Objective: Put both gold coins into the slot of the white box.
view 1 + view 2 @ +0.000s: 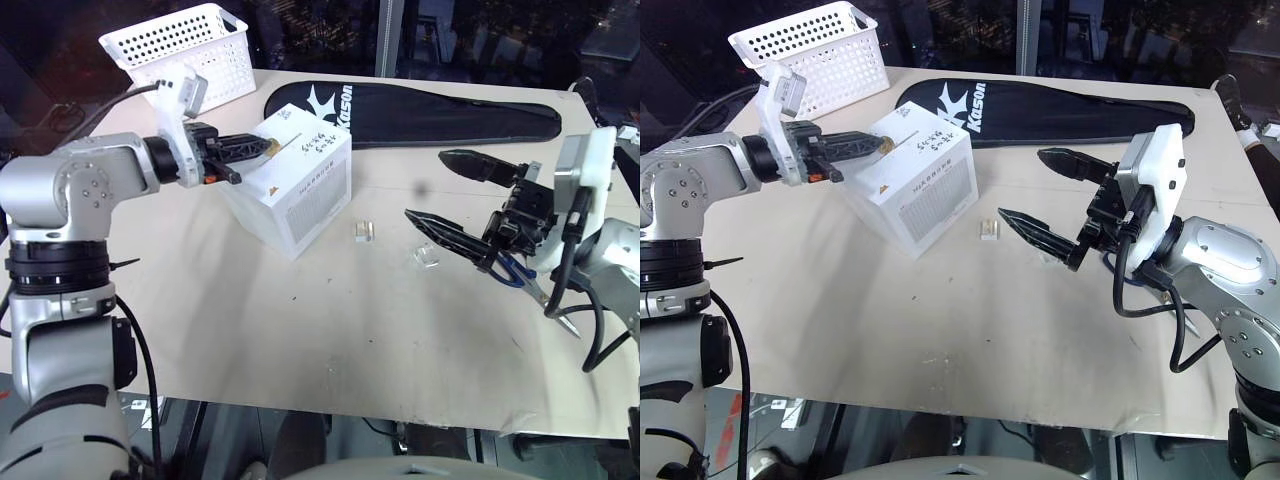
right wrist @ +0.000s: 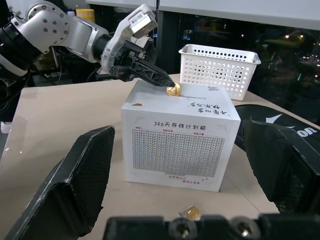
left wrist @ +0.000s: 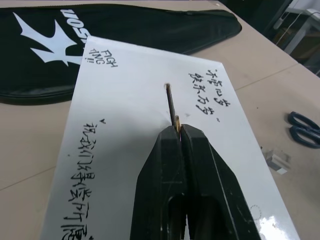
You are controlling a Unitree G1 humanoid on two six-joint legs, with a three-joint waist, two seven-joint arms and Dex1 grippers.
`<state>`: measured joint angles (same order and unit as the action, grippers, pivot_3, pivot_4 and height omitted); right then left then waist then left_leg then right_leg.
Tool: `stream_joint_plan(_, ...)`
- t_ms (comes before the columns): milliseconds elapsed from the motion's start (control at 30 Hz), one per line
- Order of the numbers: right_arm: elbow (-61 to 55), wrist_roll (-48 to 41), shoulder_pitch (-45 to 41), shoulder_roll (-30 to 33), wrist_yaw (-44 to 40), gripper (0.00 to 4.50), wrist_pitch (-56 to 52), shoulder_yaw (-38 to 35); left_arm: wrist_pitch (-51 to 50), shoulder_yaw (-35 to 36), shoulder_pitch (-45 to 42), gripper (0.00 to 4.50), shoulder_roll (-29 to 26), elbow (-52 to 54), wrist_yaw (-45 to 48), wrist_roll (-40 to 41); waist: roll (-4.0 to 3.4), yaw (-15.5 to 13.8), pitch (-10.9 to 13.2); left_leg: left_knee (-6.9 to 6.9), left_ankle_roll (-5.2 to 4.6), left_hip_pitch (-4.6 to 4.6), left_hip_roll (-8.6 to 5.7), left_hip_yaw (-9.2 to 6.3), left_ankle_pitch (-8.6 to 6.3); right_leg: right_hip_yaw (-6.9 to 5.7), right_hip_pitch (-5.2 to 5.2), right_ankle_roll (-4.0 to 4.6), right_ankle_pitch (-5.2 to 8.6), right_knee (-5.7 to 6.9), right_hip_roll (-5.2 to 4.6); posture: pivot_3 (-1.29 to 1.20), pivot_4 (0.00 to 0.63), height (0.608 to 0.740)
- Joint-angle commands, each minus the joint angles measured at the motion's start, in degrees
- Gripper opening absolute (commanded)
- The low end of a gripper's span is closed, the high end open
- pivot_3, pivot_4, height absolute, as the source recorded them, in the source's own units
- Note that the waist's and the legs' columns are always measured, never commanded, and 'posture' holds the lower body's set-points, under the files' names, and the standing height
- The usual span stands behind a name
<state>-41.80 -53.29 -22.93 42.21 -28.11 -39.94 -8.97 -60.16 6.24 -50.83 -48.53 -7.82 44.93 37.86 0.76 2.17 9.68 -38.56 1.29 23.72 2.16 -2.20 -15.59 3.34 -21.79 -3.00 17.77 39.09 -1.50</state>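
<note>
Left wrist view: the left gripper [image 3: 179, 131] is clamped on a gold coin [image 2: 173, 89] edge-on at the slot [image 3: 171, 104] atop the white box [image 1: 300, 195]. The right wrist view catches a second coin [image 2: 190, 213] on the bench [image 1: 330, 330]; the right gripper [image 1: 1035, 188] gapes empty.

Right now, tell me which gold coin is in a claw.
The gold coin pinched edge-on in the left claw above the white box. The other coin lies on the table in front of the box.

Silver-grey jointed arms, white wrist housings, black cables, black ribbed claws.
</note>
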Motion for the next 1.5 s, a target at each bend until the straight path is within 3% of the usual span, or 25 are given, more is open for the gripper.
stream_joint_plan(33, -1.94, -0.69, -0.09, 0.71, 0.36, 4.41, 0.24, -1.53, 0.91, 0.18, -0.05, 0.0, -0.49, 1.43, 0.3, -1.51, 0.0, 0.02, 0.0, -0.01, 0.0, 0.0, 0.0, 0.0, 0.0, 0.0, 0.0, 0.0, 0.0, 0.02, 0.0, 0.0, 0.15, 0.74)
stream_joint_plan(167, -2.03, -0.69, 0.06, 0.65, 0.54, 4.41, 0.11, -1.23, 0.16, 0.22, 0.5, 0.0, -0.2, 3.05, 0.67, -1.28, 0.0, 0.03, 0.0, -0.04, -0.01, -0.01, 0.0, 0.0, 0.0, 0.0, 0.0, 0.0, 0.0, 0.09, 0.0, 0.0, 0.15, 0.74)
stream_joint_plan(267, -2.12, -0.7, 0.38, 0.33, 0.85, 4.5, -0.35, -0.36, -0.44, 2.57, 0.4, 0.84, 0.51, 4.14, -0.11, -0.01, 0.0, -0.01, 0.0, -0.08, -0.05, -0.01, 0.0, 0.0, -0.02, 0.0, 0.0, 0.0, 0.0, 0.13, 0.0, 0.0, 0.15, 0.74)
stream_joint_plan(367, -1.92, 0.19, 0.71, 0.36, 1.76, 4.5, -2.01, 1.64, -1.07, 6.49, 0.44, 2.12, 1.08, 6.62, -0.72, 2.8, 0.01, -0.01, 0.01, -0.14, -0.06, 0.0, 0.0, -0.01, -0.03, 0.0, -0.01, 0.0, 0.0, 0.19, 0.0, 0.0, 0.15, 0.74)
stream_joint_plan(533, 7.71, 12.91, -3.6, -4.19, 13.99, 4.5, -12.39, 16.3, -3.93, 18.23, 7.85, 2.12, 2.37, 18.98, 1.99, 16.47, 0.14, 0.53, 0.07, -0.21, 0.03, -0.06, 0.05, 0.05, 0.02, 0.16, -0.09, 0.01, 0.0, 0.42, 0.0, 0.0, 0.15, 0.74)
stream_joint_plan(667, 15.41, 18.87, -7.14, -12.04, 15.37, 4.5, -12.35, 22.95, -4.88, 21.97, 16.86, 2.12, 0.5, 27.79, 3.05, 21.91, 0.14, 0.5, 0.11, -0.29, 0.18, -0.01, 0.03, 0.1, 0.12, 0.47, -0.46, 0.01, 0.01, 0.83, 0.03, 0.0, 0.15, 0.74)
stream_joint_plan(700, 18.14, 19.74, -8.25, -15.07, 15.88, 4.1, -12.19, 23.81, -4.55, 22.53, 20.69, 2.2, -0.91, 30.98, 4.69, 22.25, 0.14, 0.3, 0.14, -0.3, 0.21, 0.0, 0.03, 0.11, 0.13, 0.45, -0.46, 0.01, 0.01, 0.87, 0.05, 0.0, 0.15, 0.74)
stream_joint_plan(767, 22.69, 22.15, -10.1, -19.64, 17.2, 3.86, -12.2, 25.21, -5.68, 24.62, 25.59, 2.2, -2.03, 35.08, 4.29, 25.13, 0.18, 0.48, 0.13, -0.31, 0.19, -0.01, 0.06, 0.11, 0.12, 0.41, -0.46, 0.01, 0.0, 0.88, 0.08, 0.0, 0.15, 0.74)
stream_joint_plan(800, 24.87, 24.22, -11.11, -21.28, 17.92, 3.33, -12.01, 26.22, -5.27, 25.57, 27.77, 2.2, -2.26, 36.91, 3.37, 25.37, 0.17, 0.58, 0.14, -0.3, 0.18, -0.03, 0.06, 0.09, 0.12, 0.45, -0.46, 0.01, 0.0, 0.88, 0.08, 0.0, 0.15, 0.74)
stream_joint_plan(967, 32.39, 29.42, -14.02, -28.51, 19.59, 3.33, -11.04, 25.41, 0.82, 27.41, 38.39, 2.2, -2.48, 42.05, 3.15, 22.01, 0.17, -0.15, 0.14, -0.29, 0.27, 0.0, 0.03, 0.11, 0.17, 0.38, -0.47, 0.01, 0.0, 0.88, 0.07, 0.0, 0.15, 0.74)
stream_joint_plan(1100, 33.28, 31.17, -14.69, -30.6, 18.59, 1.67, -12.0, 25.11, 6.65, 27.32, 42.84, 2.2, -1.64, 44.38, 3.24, 19.41, 0.16, -0.06, 0.15, -0.29, 0.26, 0.01, 0.02, 0.14, 0.16, 0.41, -0.47, 0.02, 0.0, 0.84, 0.04, 0.0, 0.15, 0.74)
stream_joint_plan(1500, 33.39, 34.85, -14.68, -32.21, 17.52, 1.67, -14.58, 23.61, 13.3, 24.92, 46.28, 2.2, -4.49, 42.08, 8.6, 17.12, 0.14, 0.29, 0.16, -0.14, 0.13, -0.03, 0.05, 0.2, 0.09, 0.37, -0.48, 0.02, 0.0, 0.82, 0.1, 0.0, 0.15, 0.74)
